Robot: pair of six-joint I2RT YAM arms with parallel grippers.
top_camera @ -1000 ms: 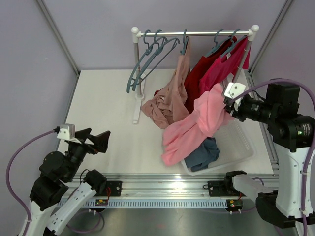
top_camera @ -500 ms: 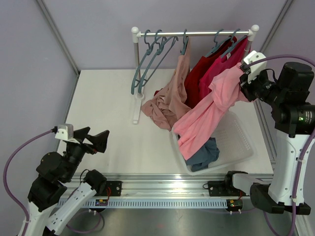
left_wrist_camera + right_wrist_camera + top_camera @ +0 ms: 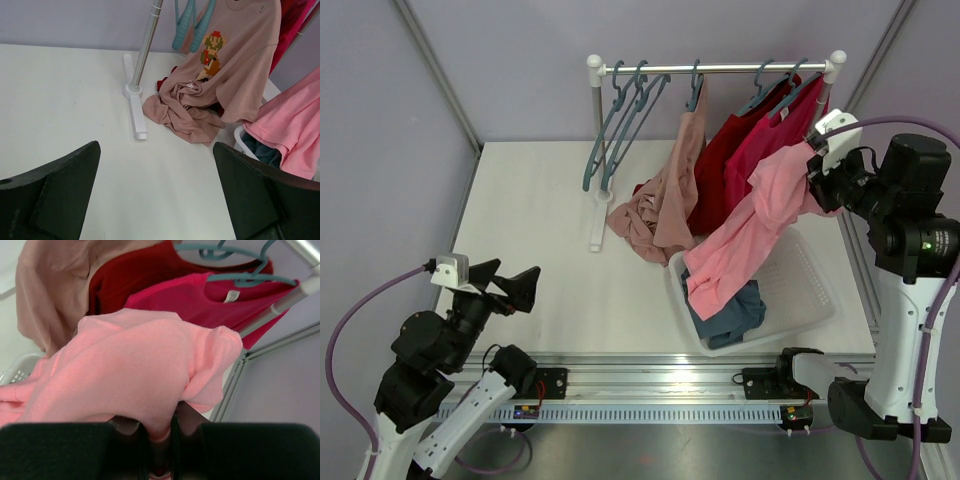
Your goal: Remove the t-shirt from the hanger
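A light pink t-shirt (image 3: pixel 750 240) (image 3: pixel 135 370) hangs free of any hanger, bunched in my right gripper (image 3: pixel 814 182) (image 3: pixel 162 440), which is shut on its fabric high at the right, beside the rack's right post. The shirt's lower end drapes down into the white basket (image 3: pixel 812 292). Several empty teal hangers (image 3: pixel 620 110) hang at the left of the rail (image 3: pixel 720 68). My left gripper (image 3: pixel 510 285) (image 3: pixel 157 200) stands open high at the near left, over bare table, with nothing between its fingers.
On the rail hang a beige t-shirt (image 3: pixel 670 200) (image 3: pixel 235 65) trailing onto the table, a dark red one (image 3: pixel 720 160) and a magenta one (image 3: pixel 765 140) (image 3: pixel 200 297). A blue garment (image 3: pixel 735 315) lies in the basket. The rack's foot (image 3: pixel 597 215) (image 3: pixel 136 112) rests on the table.
My right gripper rose and swung back to the right with the pink t-shirt, drawing its lower end off the table and over the basket. The empty hangers swayed. The left arm stayed put.
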